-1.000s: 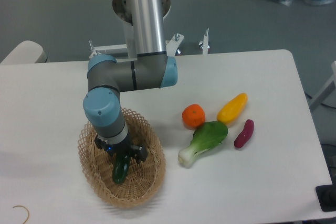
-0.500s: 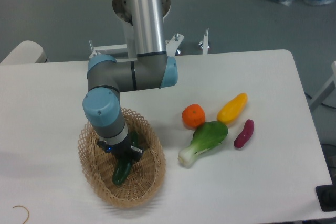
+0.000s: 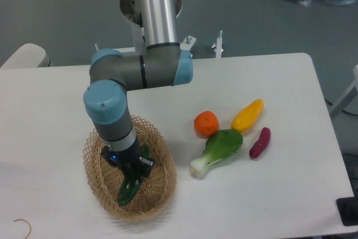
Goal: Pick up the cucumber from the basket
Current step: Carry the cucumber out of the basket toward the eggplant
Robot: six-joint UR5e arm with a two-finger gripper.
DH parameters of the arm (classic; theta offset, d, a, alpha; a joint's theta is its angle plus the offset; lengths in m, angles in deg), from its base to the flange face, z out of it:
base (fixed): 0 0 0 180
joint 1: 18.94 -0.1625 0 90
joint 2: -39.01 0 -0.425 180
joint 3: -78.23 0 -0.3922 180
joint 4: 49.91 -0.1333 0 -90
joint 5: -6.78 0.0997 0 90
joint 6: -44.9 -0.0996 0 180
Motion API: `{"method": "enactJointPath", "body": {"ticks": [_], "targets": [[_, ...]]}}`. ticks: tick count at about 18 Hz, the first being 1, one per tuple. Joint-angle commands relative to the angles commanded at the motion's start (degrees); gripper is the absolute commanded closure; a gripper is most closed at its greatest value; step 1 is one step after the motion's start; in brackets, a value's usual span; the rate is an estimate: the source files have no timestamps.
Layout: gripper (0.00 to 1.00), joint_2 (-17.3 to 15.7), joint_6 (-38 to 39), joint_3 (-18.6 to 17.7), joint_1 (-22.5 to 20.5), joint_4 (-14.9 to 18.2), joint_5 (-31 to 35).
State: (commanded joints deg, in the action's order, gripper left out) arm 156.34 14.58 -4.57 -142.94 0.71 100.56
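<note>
The dark green cucumber (image 3: 128, 188) sits in my gripper (image 3: 132, 170), which is shut around its middle. The cucumber hangs tilted, its lower end pointing down-left over the tan woven basket (image 3: 159, 191) at the front left of the table. It looks raised a little off the basket floor. My arm's blue wrist joint stands right above the basket and hides some of the basket's back part, but the cucumber's top end shows behind the gripper.
An orange fruit (image 3: 206, 123), a yellow pepper-like vegetable (image 3: 247, 115), a purple sweet potato (image 3: 259, 141) and a leafy bok choy (image 3: 218, 150) lie on the white table to the right of the basket. A thin loop of string (image 3: 22, 226) lies at the front left.
The gripper's fingers closed on the cucumber. The wrist then rose and shifted slightly left, and the cucumber came up with it and swung its lower end left.
</note>
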Motion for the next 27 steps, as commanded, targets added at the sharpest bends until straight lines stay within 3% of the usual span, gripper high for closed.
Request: {"method": "enactJointPath", "body": {"ticks": [5, 12, 16, 22, 27], "targets": [[0.66, -0.53, -9.03, 4.4, -4.83, 1.66, -2.02], [0.67, -3.6, -24.31, 4.93, -14.93, 9.84, -4.3], [0.67, -4.22, -31.18, 4.76, -18.63, 11.34, -4.39], [0.67, -5.8, -38.58, 4.76, -21.27, 15.55, -4.22], [0.67, -6.15, -39.55, 4.49, -22.07, 16.09, -4.22]]}}
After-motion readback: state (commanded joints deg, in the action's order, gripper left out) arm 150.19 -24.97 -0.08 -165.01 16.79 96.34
